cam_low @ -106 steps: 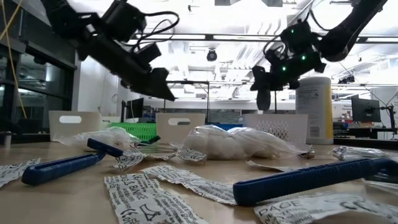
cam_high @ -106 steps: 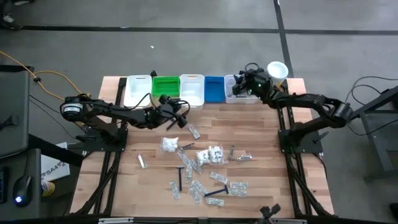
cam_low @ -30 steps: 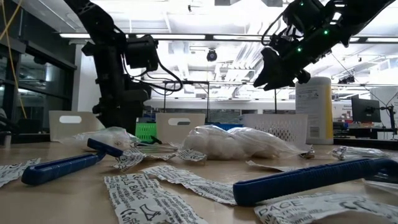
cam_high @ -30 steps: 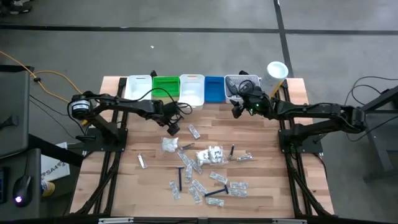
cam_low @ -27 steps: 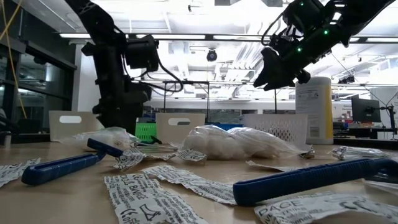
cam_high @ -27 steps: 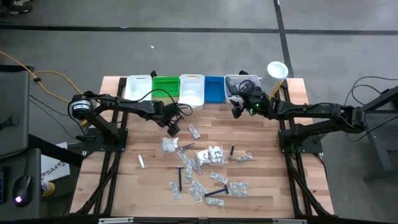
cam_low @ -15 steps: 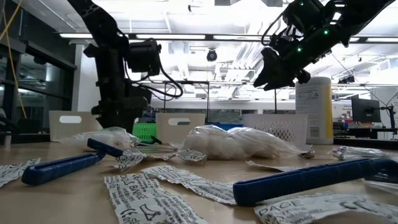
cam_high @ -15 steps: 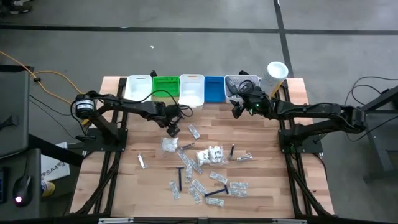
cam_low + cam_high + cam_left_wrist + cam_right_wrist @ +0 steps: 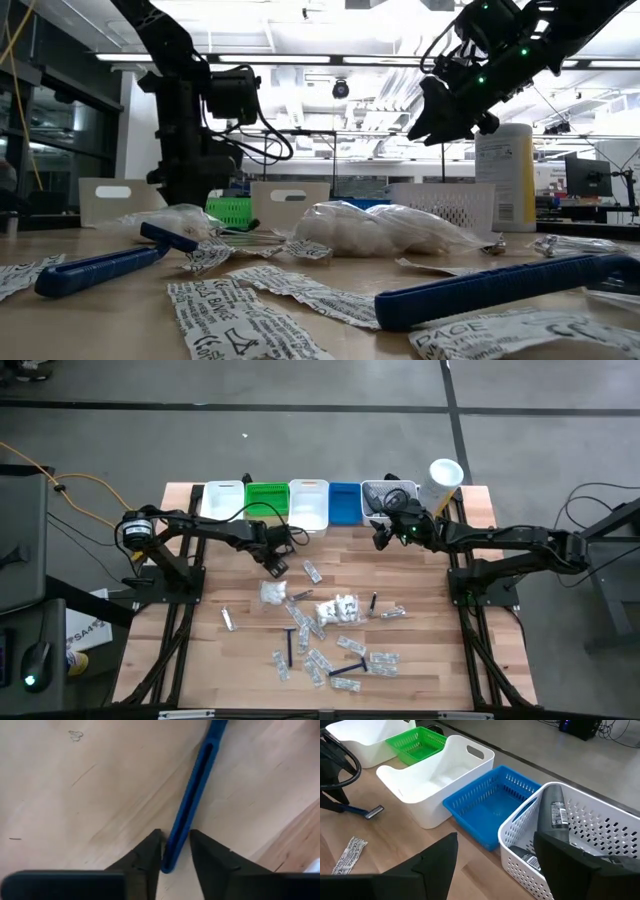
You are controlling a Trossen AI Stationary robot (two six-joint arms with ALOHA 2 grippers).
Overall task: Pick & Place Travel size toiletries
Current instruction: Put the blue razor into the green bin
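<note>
Left gripper (image 9: 172, 851) is down at the table (image 9: 420, 660), toward the far edge in front of the green bin (image 9: 265, 498). Its two fingers (image 9: 142, 855) sit either side of the handle end of a blue razor (image 9: 192, 800) lying flat on the wood. They appear to be touching the handle, though contact cannot be confirmed from this close angle, so whether the razor is gripped cannot be told.

Right gripper (image 9: 381, 538) hangs above the table just in front of the perforated white basket (image 9: 600, 835) near the far right corner. Its fingers stand apart with nothing between them.

A row of bins runs along the far edge: a white bin (image 9: 220, 503), the green one, a second white bin (image 9: 309, 503), a blue bin (image 9: 345, 502), then the basket, which holds a dark grey container (image 9: 555, 810).

The remaining toiletries (image 9: 330, 630) lie scattered over the middle and toward the near edge: sachets, blue razors, bags of white cotton.
</note>
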